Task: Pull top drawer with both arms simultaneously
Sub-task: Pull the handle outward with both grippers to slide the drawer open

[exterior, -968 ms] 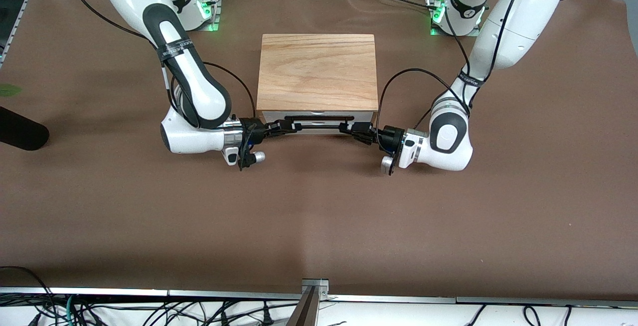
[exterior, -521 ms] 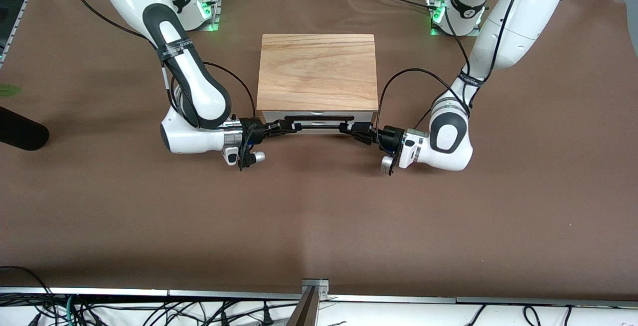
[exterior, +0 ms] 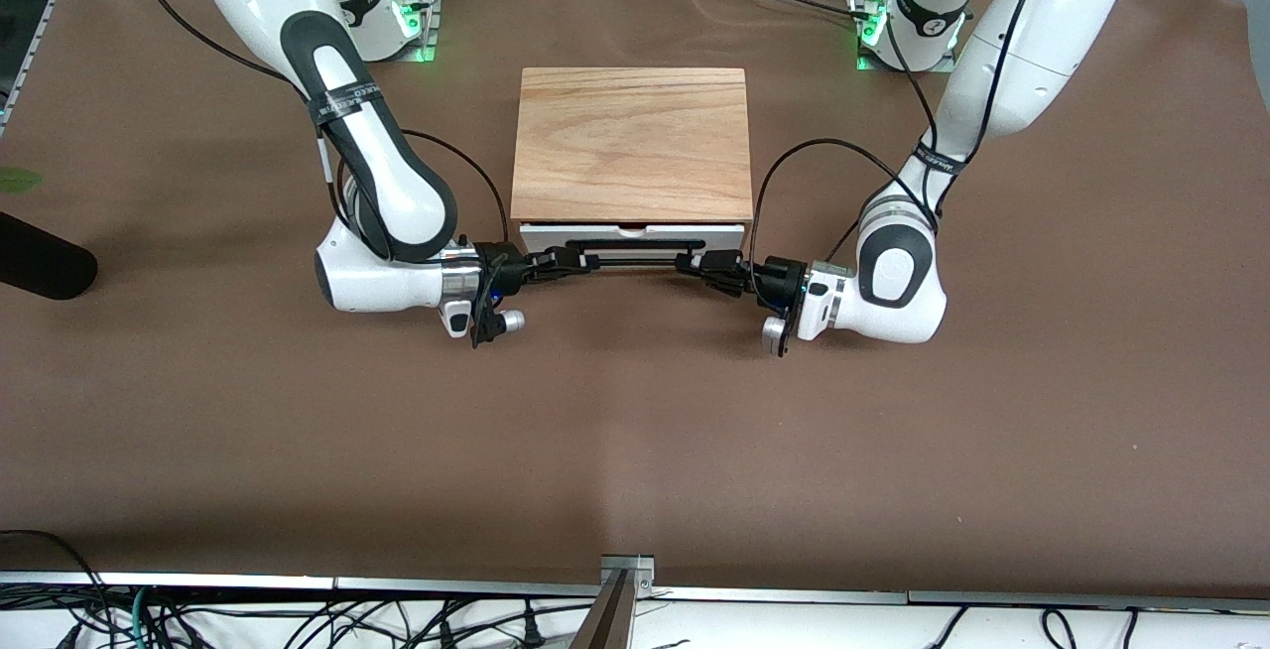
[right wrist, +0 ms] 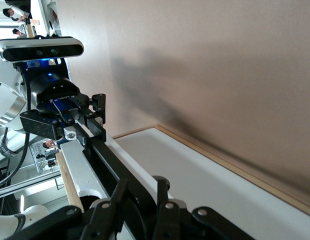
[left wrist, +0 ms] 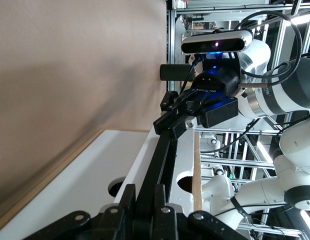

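The top drawer (exterior: 556,231) shows its white front, with a small centre notch, under the cabinet's oak-grain top slab (exterior: 632,143). It stands slightly out toward the front camera. Its black bar handle (exterior: 635,250) runs along the front. My right gripper (exterior: 577,258) is shut on the handle's end toward the right arm's side. My left gripper (exterior: 695,261) is shut on the handle's end toward the left arm. In the left wrist view my left gripper (left wrist: 146,200) clamps the handle (left wrist: 162,155). In the right wrist view my right gripper (right wrist: 140,196) clamps the handle (right wrist: 102,152).
A black rounded object (exterior: 40,267) and a green leaf (exterior: 15,179) lie at the table's edge at the right arm's end. A metal bracket (exterior: 625,570) sits on the table edge nearest the front camera. Brown table cover (exterior: 635,431) spreads in front of the drawer.
Both grippers have moved a little toward the front camera with the handle. The drawer front has come slightly out from under the oak top slab.
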`<control>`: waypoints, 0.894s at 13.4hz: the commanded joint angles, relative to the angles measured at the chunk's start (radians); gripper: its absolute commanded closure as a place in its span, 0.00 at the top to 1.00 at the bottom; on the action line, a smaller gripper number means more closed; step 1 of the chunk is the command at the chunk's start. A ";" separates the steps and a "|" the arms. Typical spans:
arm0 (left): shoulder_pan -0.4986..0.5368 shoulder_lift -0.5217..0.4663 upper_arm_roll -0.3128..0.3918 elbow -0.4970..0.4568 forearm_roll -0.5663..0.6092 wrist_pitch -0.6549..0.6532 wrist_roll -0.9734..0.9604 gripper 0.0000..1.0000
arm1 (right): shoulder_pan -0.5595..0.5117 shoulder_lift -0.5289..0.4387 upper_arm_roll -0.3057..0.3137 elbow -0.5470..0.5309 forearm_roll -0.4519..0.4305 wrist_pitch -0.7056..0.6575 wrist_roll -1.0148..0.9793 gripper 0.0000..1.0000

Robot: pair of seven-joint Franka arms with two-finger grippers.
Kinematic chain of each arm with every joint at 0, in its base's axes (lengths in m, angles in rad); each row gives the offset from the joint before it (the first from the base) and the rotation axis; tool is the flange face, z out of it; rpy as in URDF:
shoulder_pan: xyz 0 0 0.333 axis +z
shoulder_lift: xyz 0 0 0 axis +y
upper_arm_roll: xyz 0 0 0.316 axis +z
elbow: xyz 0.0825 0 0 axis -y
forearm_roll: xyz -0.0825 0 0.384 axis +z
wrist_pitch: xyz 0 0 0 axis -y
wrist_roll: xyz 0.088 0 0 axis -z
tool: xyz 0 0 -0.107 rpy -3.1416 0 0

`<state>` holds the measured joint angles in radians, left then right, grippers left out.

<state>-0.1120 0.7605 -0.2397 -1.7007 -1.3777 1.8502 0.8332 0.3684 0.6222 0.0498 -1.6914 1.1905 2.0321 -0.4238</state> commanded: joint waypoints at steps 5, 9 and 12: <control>0.000 0.077 0.007 0.163 -0.017 0.017 -0.080 0.03 | -0.039 0.117 0.007 0.156 0.009 -0.012 0.011 0.01; 0.000 0.147 0.010 0.266 0.006 0.017 -0.100 0.03 | -0.049 0.171 0.005 0.237 0.009 -0.033 0.049 0.01; -0.002 0.190 0.011 0.331 0.037 0.017 -0.112 0.03 | -0.063 0.209 0.005 0.306 0.009 -0.033 0.059 0.01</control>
<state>-0.1123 0.9104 -0.2345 -1.4565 -1.3684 1.8749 0.7656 0.3233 0.7824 0.0510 -1.4602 1.1997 2.0126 -0.3895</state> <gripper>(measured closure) 0.806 0.736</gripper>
